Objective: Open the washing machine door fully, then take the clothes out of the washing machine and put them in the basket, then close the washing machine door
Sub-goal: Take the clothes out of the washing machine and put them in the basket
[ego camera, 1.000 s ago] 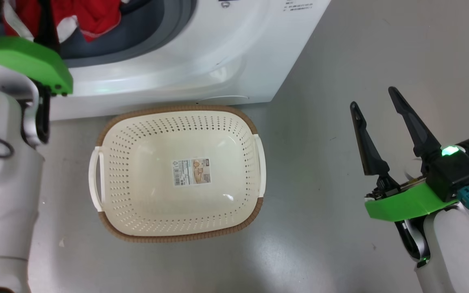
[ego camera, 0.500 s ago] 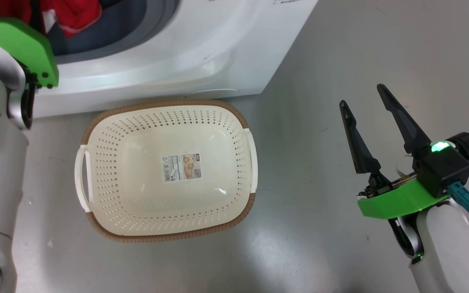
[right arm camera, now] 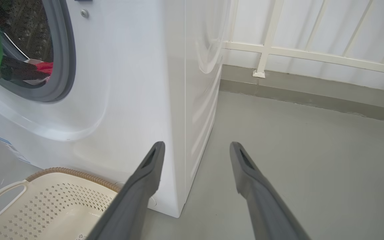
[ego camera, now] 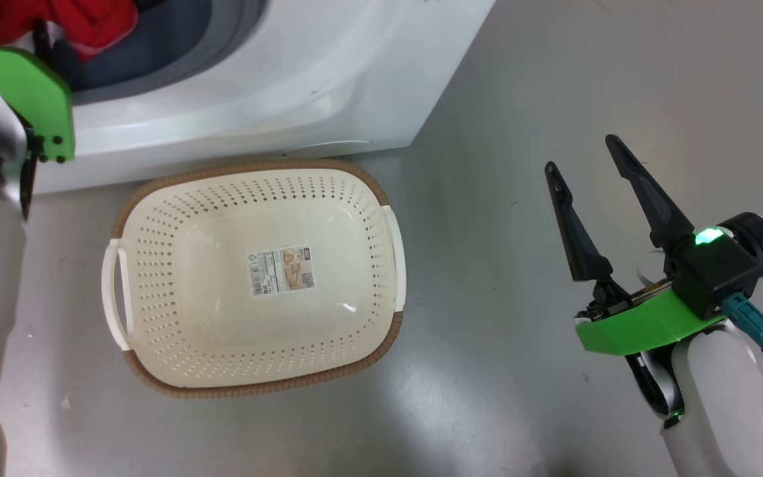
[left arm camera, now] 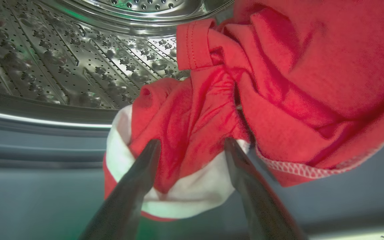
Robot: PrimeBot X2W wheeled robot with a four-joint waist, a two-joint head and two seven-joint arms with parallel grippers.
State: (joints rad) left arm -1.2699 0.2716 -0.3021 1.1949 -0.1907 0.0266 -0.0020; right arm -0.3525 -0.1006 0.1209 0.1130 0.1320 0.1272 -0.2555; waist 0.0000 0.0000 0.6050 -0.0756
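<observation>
The clothes (left arm camera: 212, 110) lie bunched in the drum (left arm camera: 62, 60) of the washing machine (ego camera: 302, 86), a red-and-white fold between the spread fingers of my left claw (left arm camera: 192, 141), not yet pinched. The basket (ego camera: 255, 391) below holds nothing, my right claw (ego camera: 581, 152) hangs spread off to its right; unloading and door-closing remain

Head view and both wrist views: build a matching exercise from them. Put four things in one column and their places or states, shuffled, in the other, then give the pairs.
Things:
1. basket
2. clothes
3. left hand
4. right hand

Places or states:
A. open, above bare floor
B. at the mouth of the washing machine
C. empty, on the floor in front of the washing machine
D. open, red fabric between its fingertips

Pairs: 1-C, 2-B, 3-D, 4-A
</observation>
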